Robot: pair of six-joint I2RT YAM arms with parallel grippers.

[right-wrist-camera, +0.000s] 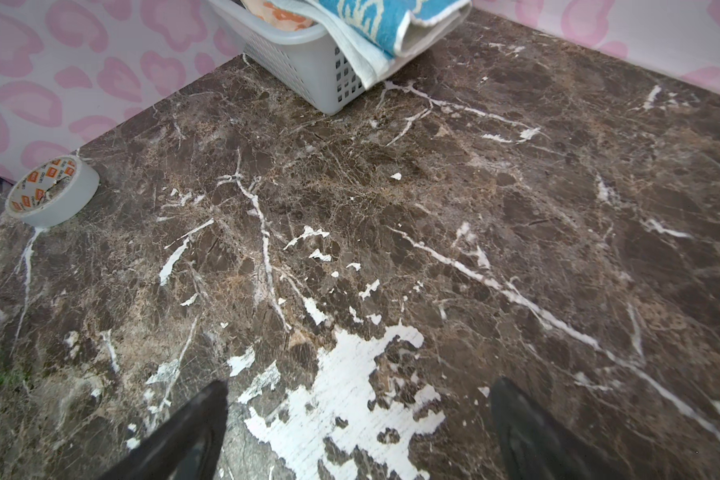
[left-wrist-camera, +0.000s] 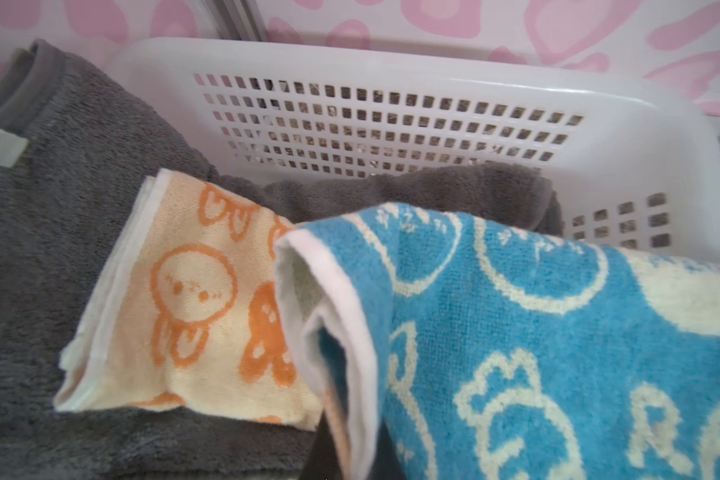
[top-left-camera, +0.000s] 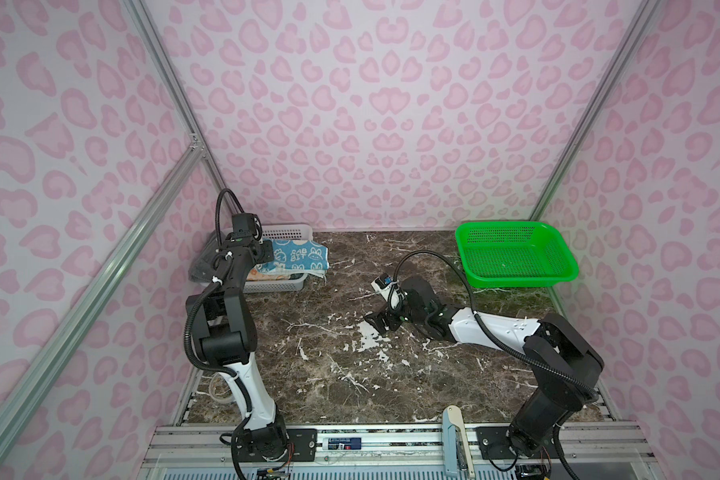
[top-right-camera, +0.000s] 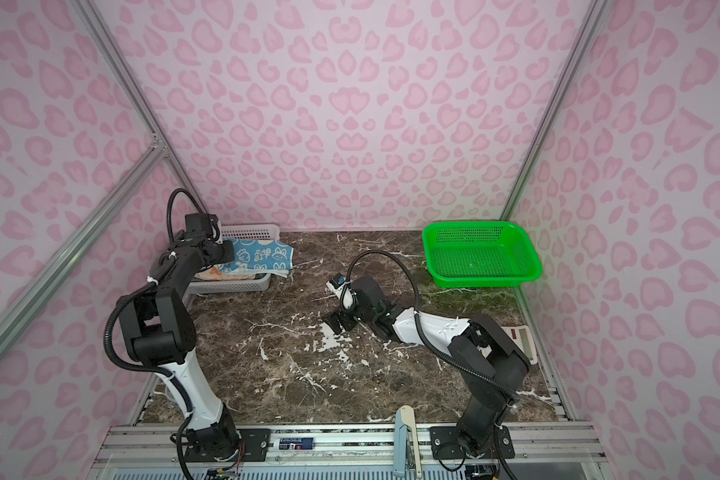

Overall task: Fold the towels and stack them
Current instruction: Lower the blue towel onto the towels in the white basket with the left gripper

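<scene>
The blue towel (top-left-camera: pixel 304 255) (top-right-camera: pixel 262 255), printed with cream rabbits and the letters "RAB BIT", is being held up over the white basket (top-left-camera: pixel 287 230) at the far left of the table (top-left-camera: pixel 329 374). Its far end is being draped over the basket's rim towards the table centre. In the left wrist view, the white hem of the blue towel (left-wrist-camera: pixel 516 332) is being drawn down towards the camera. The left gripper (top-left-camera: pixel 267 253) (top-right-camera: pixel 225 252) is being held closed on that end of the towel.

The orange towel (left-wrist-camera: pixel 192 311) is lying under and beside the blue one, inside the basket (left-wrist-camera: pixel 391 58). Both are being carried by the dark grey towel (left-wrist-camera: pixel 59 249), which is filling the basket floor and hanging over its left side (top-left-camera: pixel 202 262).

The right gripper (top-left-camera: pixel 377 322) (top-right-camera: pixel 337 322) is being held low over the bare middle of the table, well apart from the towels. In the right wrist view its jaws are standing wide apart (right-wrist-camera: pixel 362 432), with nothing between them.

A green basket (top-left-camera: pixel 516 282) is standing at the far right corner of the table. A roll of tape (right-wrist-camera: pixel 53 191) is lying at the left edge of the table.
</scene>
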